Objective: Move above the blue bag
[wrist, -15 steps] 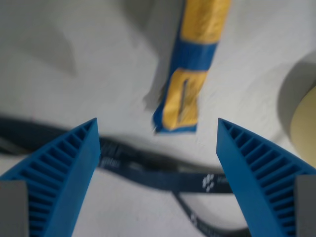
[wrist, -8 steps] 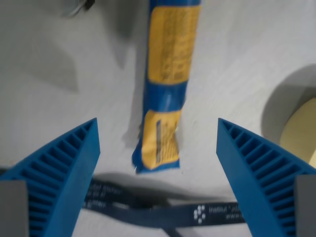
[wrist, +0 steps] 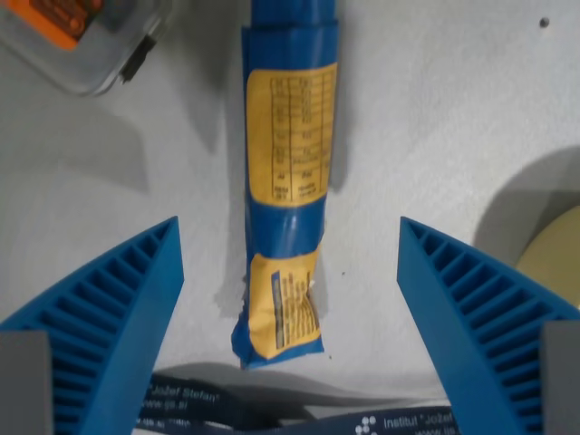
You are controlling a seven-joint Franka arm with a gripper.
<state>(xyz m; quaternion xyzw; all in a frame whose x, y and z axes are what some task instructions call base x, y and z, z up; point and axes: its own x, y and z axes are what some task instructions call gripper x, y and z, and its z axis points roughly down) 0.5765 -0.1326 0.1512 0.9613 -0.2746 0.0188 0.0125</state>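
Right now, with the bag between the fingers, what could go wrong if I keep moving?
1. The gripper is over only the near end of the blue bag, which runs out past the top edge. Stopping here may leave you off its middle.
2. A dark lanyard lies just below the bag end. Dropping lower here could snag it.
3. A clear box sits at the wrist view's upper left, so drifting that way risks a bump.

The blue bag (wrist: 288, 204) is long and narrow, with yellow printed labels on it. It lies flat on the white surface, running from the top edge down to its crimped end near the bottom.
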